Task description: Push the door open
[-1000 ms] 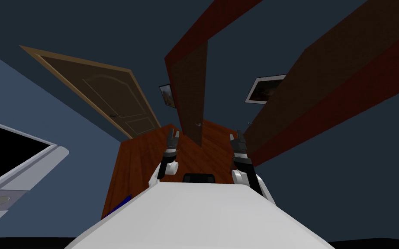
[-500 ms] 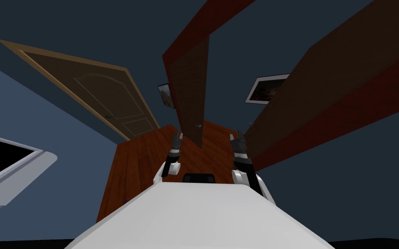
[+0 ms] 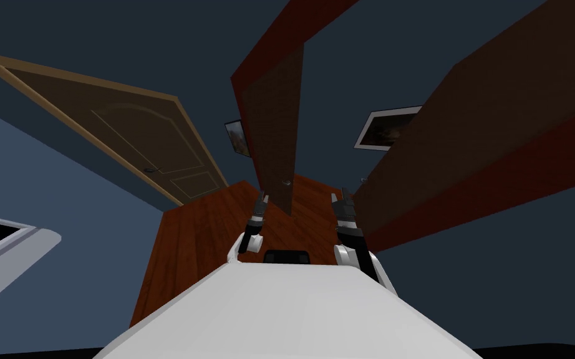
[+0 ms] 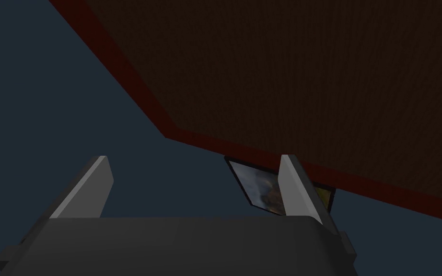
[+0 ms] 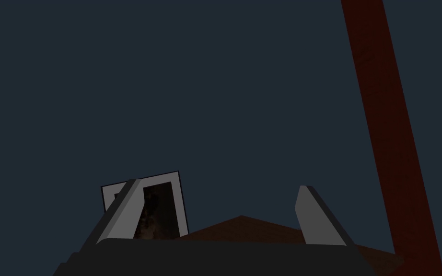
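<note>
Here's the door (image 3: 272,118), dead ahead of the robot: a tall, dark brown panel with a fine texture, edged in deep red-brown. It stands ajar and is seen almost edge-on, so it narrows to a wedge above the reddish wooden floor (image 3: 205,218). A small pale handle (image 3: 286,182) sits low on its near edge.

And the left gripper (image 3: 261,201) is right there, just beside the door's bottom corner and a little below that handle. Whether it touches, the head view doesn't tell. Its fingers (image 4: 95,184) are released and spread wide, with nothing between them. In the left wrist view the brown panel and its red border loom close over them, and a framed picture (image 4: 258,189) peeks out from under the edge (partly behind one finger).

Over to the right gripper (image 3: 344,199): raised to about the same height, apart from the door and close by a second big dark brown panel (image 3: 467,131) with the same red trim. Its fingers are spread too, and empty.

Off to the left, on the blue wall (image 3: 43,174), a lighter, tan-framed panelled door (image 3: 143,140) sits closed in its frame.
</note>
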